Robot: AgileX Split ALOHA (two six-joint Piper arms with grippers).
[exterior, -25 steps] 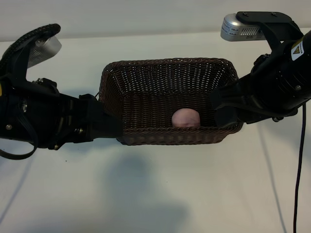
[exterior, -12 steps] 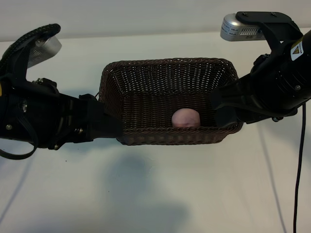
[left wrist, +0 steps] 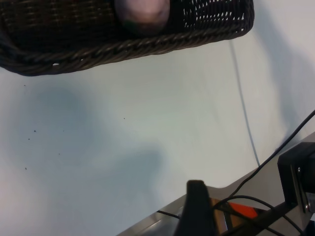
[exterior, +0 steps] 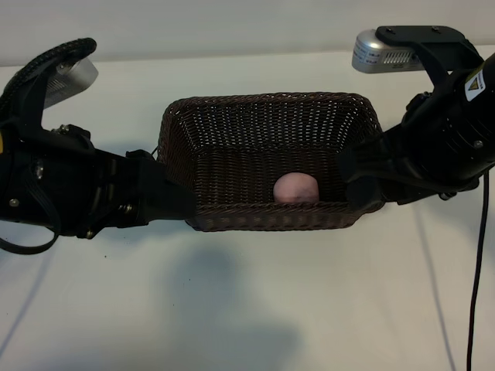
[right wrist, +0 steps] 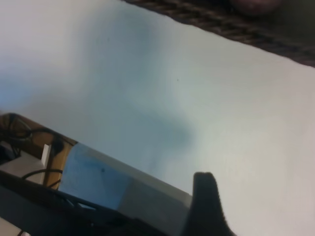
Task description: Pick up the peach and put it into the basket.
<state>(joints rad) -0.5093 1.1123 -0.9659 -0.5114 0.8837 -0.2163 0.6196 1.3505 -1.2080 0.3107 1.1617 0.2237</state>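
The dark woven basket (exterior: 263, 104) stands on the white table, my arms' blurred shadow lying apart from it on the surface in front. The pale pink peach (exterior: 296, 188) rests inside against the front wall. My left gripper (exterior: 166, 199) hovers open above the basket's left front corner and my right gripper (exterior: 357, 179) hovers open above its right front corner. In the left wrist view the peach (left wrist: 142, 14) shows above the braided rim (left wrist: 123, 46), and one dark finger (left wrist: 197, 206) stands away from it. The right wrist view shows the rim (right wrist: 236, 29) and one finger (right wrist: 206, 206).
The table (exterior: 247, 294) stretches bare in front of the basket. A black cable (exterior: 473, 270) hangs down at the right. The table's front edge (left wrist: 231, 189) with wires beyond it shows in the left wrist view.
The right arm has shifted very slightly to the right and down. The basket, the peach and the left arm stay where they were.
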